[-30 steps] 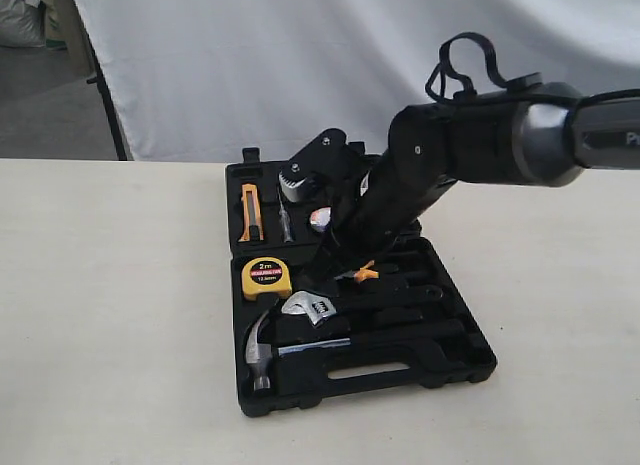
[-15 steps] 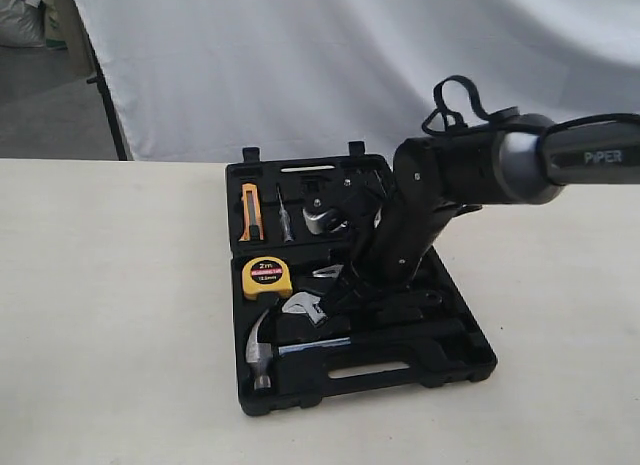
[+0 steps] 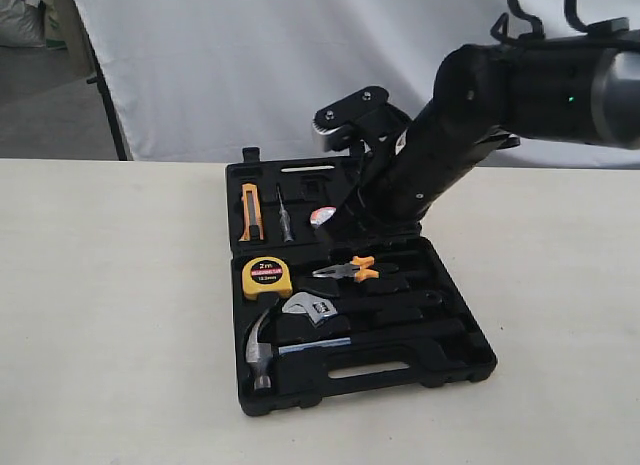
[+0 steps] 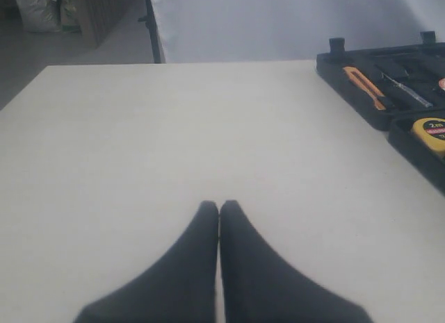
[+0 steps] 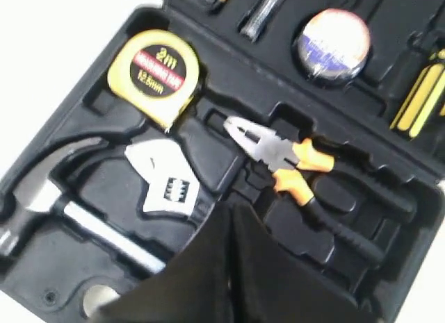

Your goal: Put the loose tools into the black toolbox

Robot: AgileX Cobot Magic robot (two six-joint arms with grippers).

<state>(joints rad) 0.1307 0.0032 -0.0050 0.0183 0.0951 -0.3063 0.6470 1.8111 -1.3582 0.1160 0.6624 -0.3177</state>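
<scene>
- The black toolbox (image 3: 455,368) lies open on the tabletop (image 3: 120,315), its lid half toward the far edge.
- The hammer (image 3: 300,348) lies in its recess along the toolbox edge with the handle cut-out, head at the corner below the yellow tape measure (image 3: 266,277).
- The adjustable wrench (image 3: 310,307) sits just beside it, between the hammer and the orange-handled pliers (image 3: 352,271).
- The roll of tape (image 5: 334,44) rests in the lid half, near the hinge.
- The right gripper (image 5: 229,212) hangs over the tray with its fingers pressed together and nothing between them.
- The left gripper (image 4: 219,208) is likewise closed and empty, over bare tabletop well apart from the toolbox.
- We judge the hammer stiff and head-heavy, so it is best gripped on the shaft close to the head.
- The wrench is rigid with smooth jaws, so its black handle is the safer hold.
- The tape is light and apt to roll, so we would pinch it across its rim.
- All three look seated to us, so little seems left to do.
</scene>
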